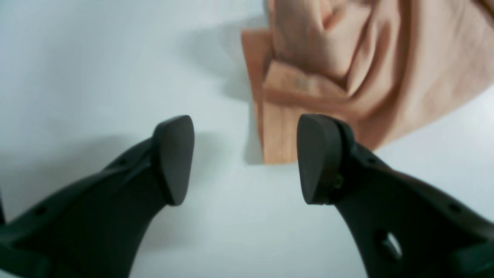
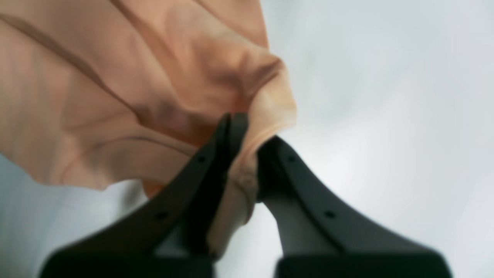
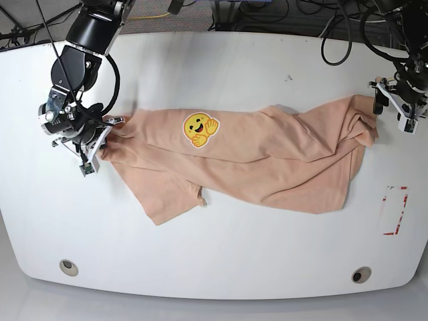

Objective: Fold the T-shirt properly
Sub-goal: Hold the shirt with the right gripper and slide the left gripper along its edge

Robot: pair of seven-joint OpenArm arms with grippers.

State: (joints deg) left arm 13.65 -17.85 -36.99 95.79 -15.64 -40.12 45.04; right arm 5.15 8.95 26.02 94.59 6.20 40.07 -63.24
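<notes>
The peach T-shirt lies stretched in wrinkles across the white table, its yellow face emblem facing up. At the shirt's left end my right gripper is shut on a bunched edge of the T-shirt, and cloth hangs down between the closed fingers of the right gripper. At the other end my left gripper stands open and empty just off the shirt's crumpled corner. In the left wrist view the left gripper spreads wide over bare table, with the T-shirt folded just beyond its fingertips.
A red-outlined rectangle is marked on the table near the right edge. Two round holes sit close to the front edge. Cables run along the back.
</notes>
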